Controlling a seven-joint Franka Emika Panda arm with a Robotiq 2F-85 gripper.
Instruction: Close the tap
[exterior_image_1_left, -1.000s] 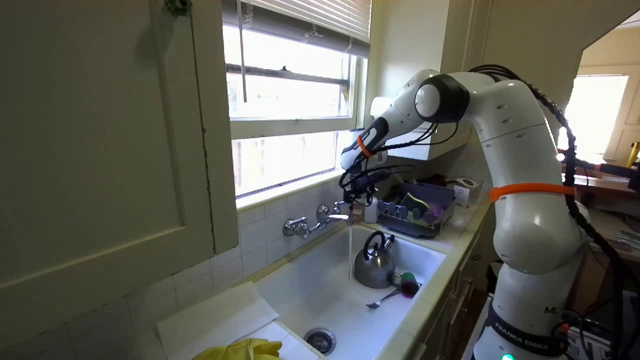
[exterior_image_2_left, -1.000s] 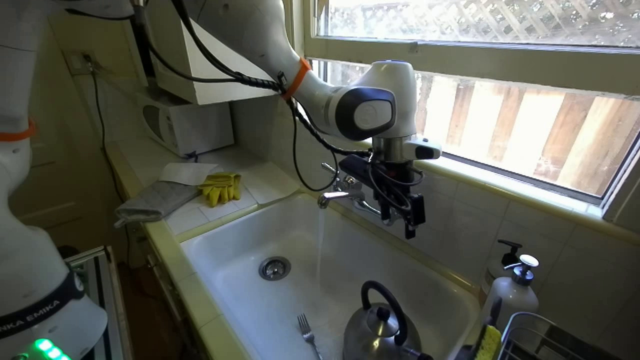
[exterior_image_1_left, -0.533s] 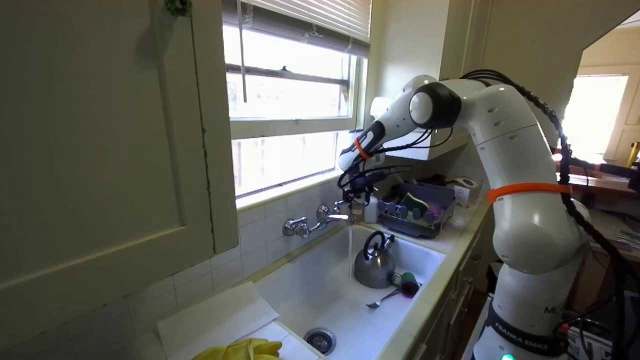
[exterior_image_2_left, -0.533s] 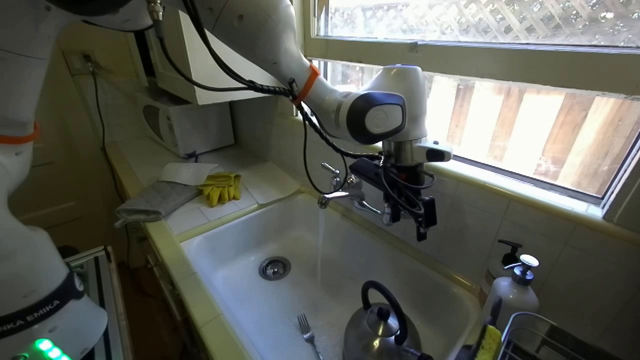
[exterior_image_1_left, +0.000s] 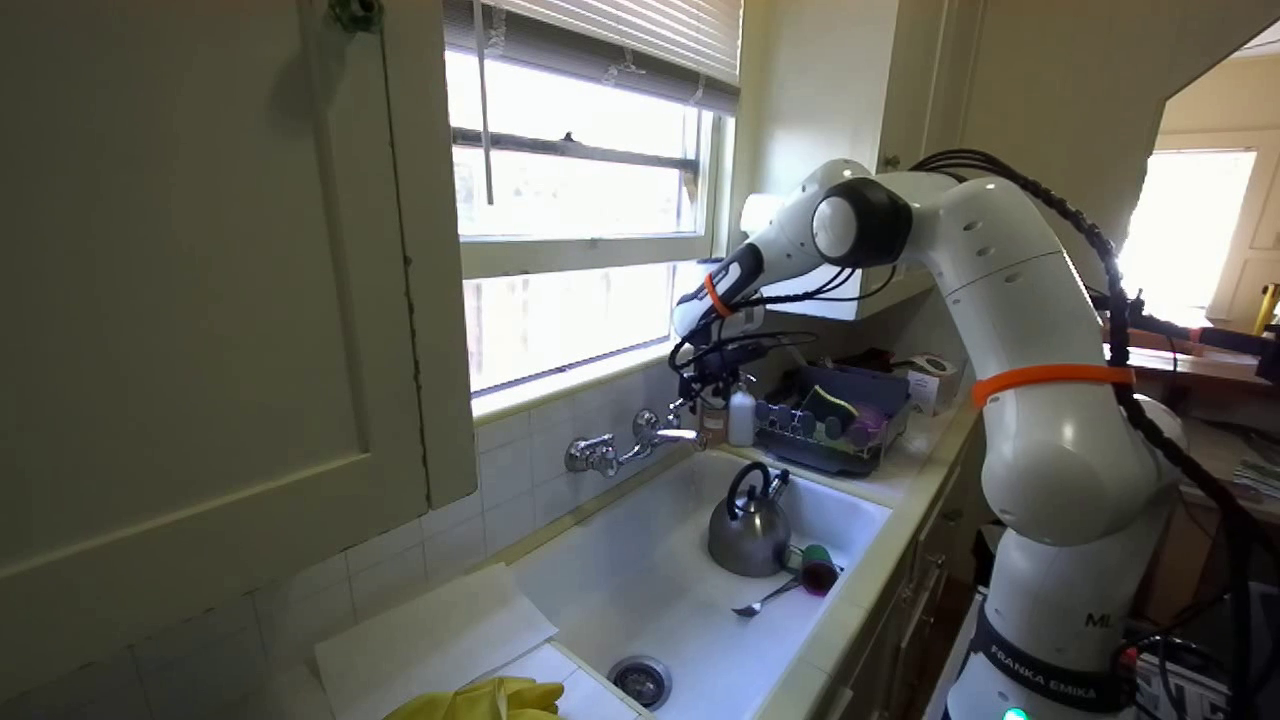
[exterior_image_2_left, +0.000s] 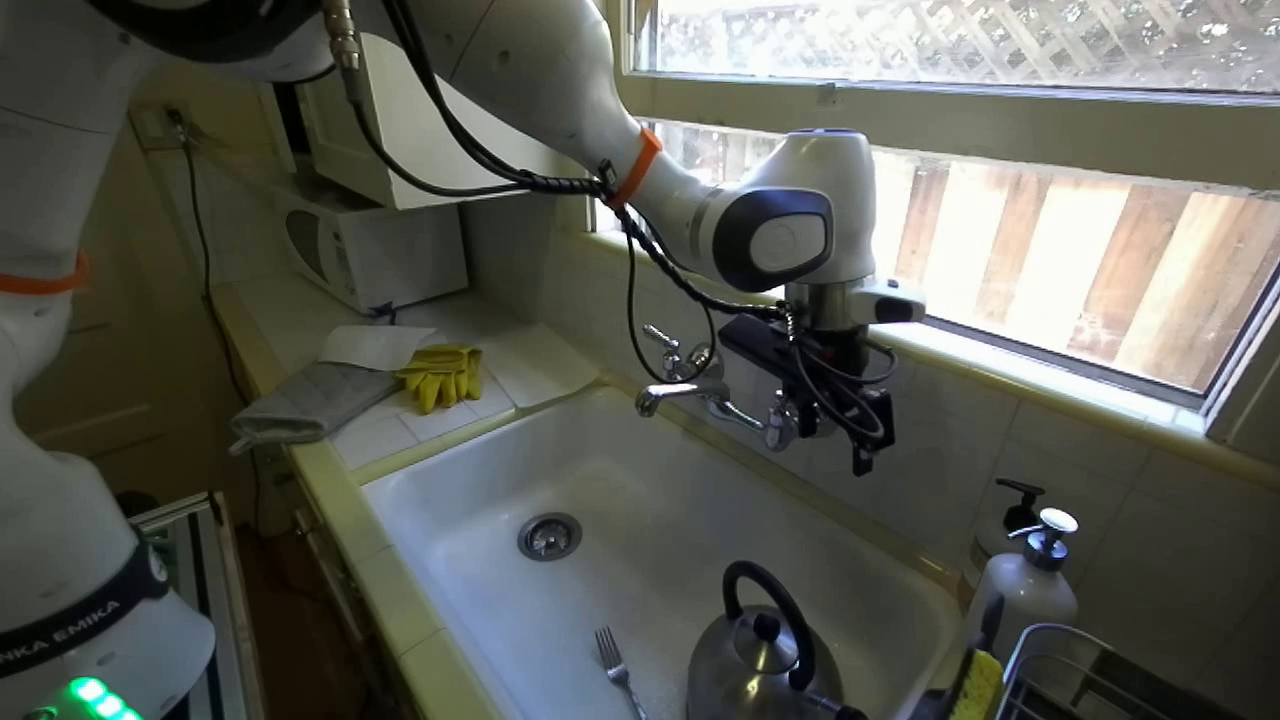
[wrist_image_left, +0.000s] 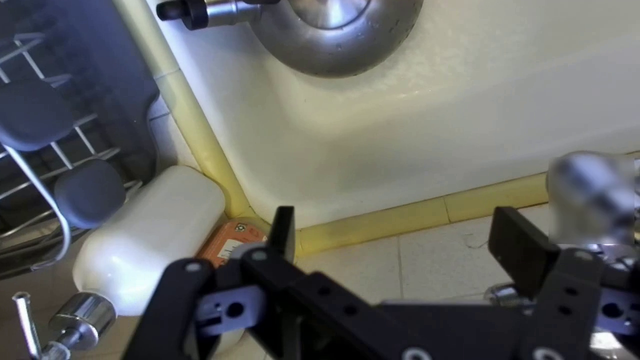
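Spread wide at the tap (exterior_image_2_left: 655, 398)

Holds the gripper (wrist_image_left: 397, 230) spread wide, pointing down, at the right end of the tap in both exterior views. Shows the tap fixed to the tiled wall (exterior_image_2_left: 930, 450), over the sink (exterior_image_2_left: 460, 490). In the wrist view, shows a knob (wrist_image_left: 501, 294) just beside the right finger (wrist_image_left: 522, 250); cannot tell about touching. Has the kettle (exterior_image_1_left: 750, 540) far right in the sink in an exterior view, with the fork (exterior_image_1_left: 767, 598) just nearer. Takes in gloves (exterior_image_2_left: 440, 378) far left and a white bottle (exterior_image_2_left: 1020, 595) near right in an exterior view.
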